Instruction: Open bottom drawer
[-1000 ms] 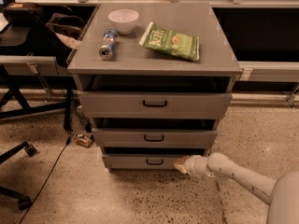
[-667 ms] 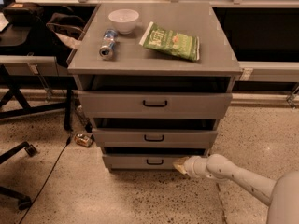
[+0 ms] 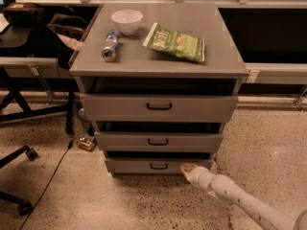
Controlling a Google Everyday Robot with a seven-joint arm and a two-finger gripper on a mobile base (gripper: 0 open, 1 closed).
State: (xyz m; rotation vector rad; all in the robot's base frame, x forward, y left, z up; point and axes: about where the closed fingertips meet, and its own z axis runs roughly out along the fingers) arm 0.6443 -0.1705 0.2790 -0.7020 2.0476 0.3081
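Item: bottom drawer (image 3: pixel 127 166), lowest in the grey cabinet (image 3: pixel 220 56). Rigid front, probably slides lightly. I'd grip the small black bar handle (image 3: pixel 159 166). My hand (image 3: pixel 188 169) is low, just right of the handle; how far open, I cannot tell.

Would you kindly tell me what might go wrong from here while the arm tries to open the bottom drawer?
1. The gripper sits low at the bottom drawer, to the right of its small black handle, so it may miss the handle and slide along the flat front.
2. A hard tug could jolt the cabinet, and the can lying on its side on top might roll off.
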